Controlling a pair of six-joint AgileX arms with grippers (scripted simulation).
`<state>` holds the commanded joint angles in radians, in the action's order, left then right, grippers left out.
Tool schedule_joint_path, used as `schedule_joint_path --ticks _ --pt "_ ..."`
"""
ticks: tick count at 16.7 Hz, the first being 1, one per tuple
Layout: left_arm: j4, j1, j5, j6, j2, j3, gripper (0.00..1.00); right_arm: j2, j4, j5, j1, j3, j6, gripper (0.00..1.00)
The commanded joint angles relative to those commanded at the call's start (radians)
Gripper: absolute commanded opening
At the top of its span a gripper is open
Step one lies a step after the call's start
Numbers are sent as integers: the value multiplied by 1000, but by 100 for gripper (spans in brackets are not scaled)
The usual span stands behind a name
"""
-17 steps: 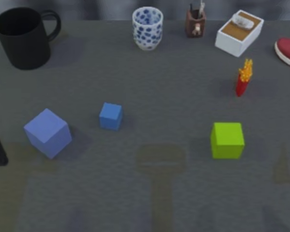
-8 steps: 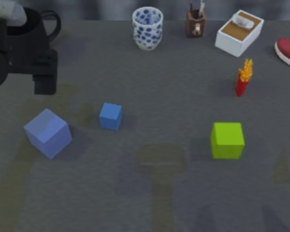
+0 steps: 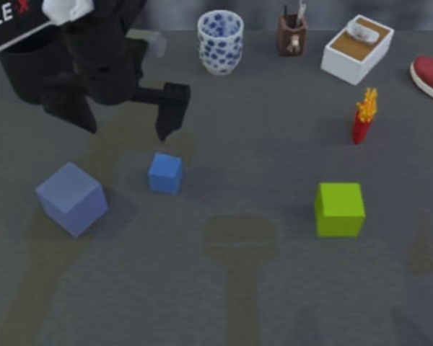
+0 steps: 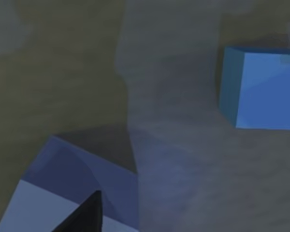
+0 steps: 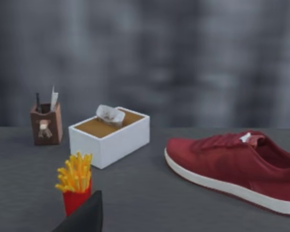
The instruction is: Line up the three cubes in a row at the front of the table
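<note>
Three cubes rest on the dark grey table [image 3: 274, 144]. The large periwinkle cube [image 3: 71, 198] lies at the left, the small bright blue cube [image 3: 164, 173] just right of it, and the lime-green cube [image 3: 339, 209] right of centre. My left gripper [image 3: 126, 121] hangs open behind the two blue cubes, one finger [image 3: 170, 108] just behind the small one. The left wrist view shows the small blue cube [image 4: 261, 89], the periwinkle cube [image 4: 72, 193] and one fingertip [image 4: 87, 217]. My right arm is outside the top view; only one of its fingertips [image 5: 87, 215] shows.
Along the back stand a black mug [image 3: 29, 65], a blue-spotted cup [image 3: 220, 41], a brown pen holder [image 3: 292, 34] and a white box with a brown top [image 3: 357, 48]. A fries carton [image 3: 363, 115] and a red shoe [image 3: 431, 76] sit at the right.
My left arm has swung in from the far left toward the middle, and its open gripper now hangs behind the small blue cube. The cubes have not moved.
</note>
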<state>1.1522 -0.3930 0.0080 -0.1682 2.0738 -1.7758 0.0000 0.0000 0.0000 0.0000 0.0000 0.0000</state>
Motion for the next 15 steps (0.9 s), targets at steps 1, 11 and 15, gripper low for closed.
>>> schedule_joint_path --ticks 1,11,15 --pt "33 -13 0 -6 67 -64 100 0 0 0 0 0 0 100" --pt "123 -45 -3 -22 257 -260 100 0 0 0 0 0 0 100" --pt "51 -48 -3 -20 276 -204 100 0 0 0 0 0 0 100"
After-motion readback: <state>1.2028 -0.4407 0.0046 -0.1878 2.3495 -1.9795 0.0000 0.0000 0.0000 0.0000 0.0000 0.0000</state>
